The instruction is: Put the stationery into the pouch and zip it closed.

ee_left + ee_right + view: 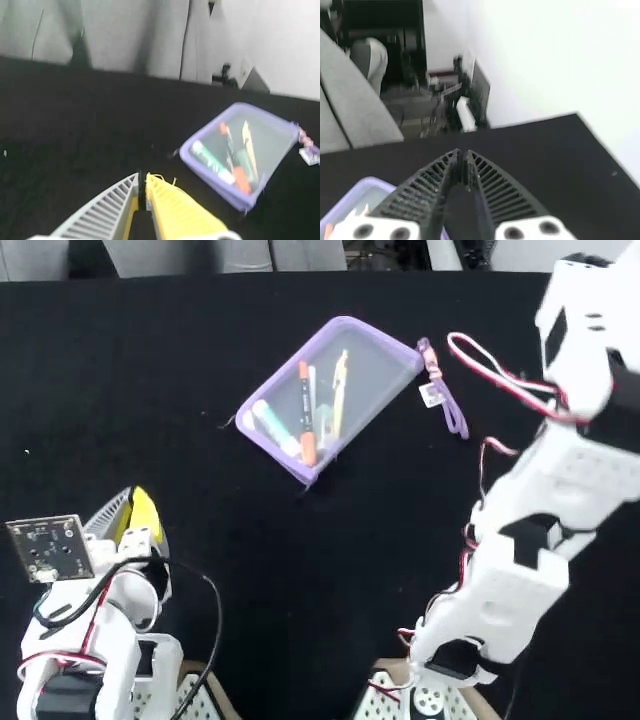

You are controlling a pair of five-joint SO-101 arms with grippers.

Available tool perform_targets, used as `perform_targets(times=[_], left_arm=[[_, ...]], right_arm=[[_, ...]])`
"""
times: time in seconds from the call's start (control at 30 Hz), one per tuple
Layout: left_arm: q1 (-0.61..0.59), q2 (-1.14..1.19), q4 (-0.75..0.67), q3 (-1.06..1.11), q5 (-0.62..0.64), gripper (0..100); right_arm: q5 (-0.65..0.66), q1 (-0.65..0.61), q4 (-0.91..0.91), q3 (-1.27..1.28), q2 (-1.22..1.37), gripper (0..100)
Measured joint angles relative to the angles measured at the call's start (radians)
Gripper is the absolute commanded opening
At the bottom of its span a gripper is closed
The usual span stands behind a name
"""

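Note:
A clear pouch with a purple border (pixel 330 398) lies at the middle of the black table, with several pens and markers (pixel 307 412) inside it. Its zip pull and strap (pixel 440 390) trail off its right corner. In the left wrist view the pouch (pixel 240 152) lies ahead and to one side of my left gripper (pixel 144 179), which is shut with nothing in it, its tips together. In the high view that gripper (pixel 133 502) sits low at the near left, well short of the pouch. My right gripper (pixel 461 156) is shut and empty, raised well to the right of the pouch.
The right arm (pixel 540 520) rises along the table's right side with red and white wires (pixel 495 370) looping near the pouch's strap. The black table (pixel 150 370) stretches wide to the left of the pouch. Furniture stands in the room behind.

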Motion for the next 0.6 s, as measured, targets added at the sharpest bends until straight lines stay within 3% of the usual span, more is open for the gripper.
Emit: perform_targets(times=[0.3, 0.6], left_arm=[[0.000, 0.000, 0.052, -0.006, 0.000, 3], [0.000, 0.000, 0.034, 0.221, 0.000, 3]], right_arm=[[0.000, 0.005, 0.000, 0.152, -0.354, 1.5], [0.000, 0.002, -0.006, 0.959, -0.902, 1.5]])
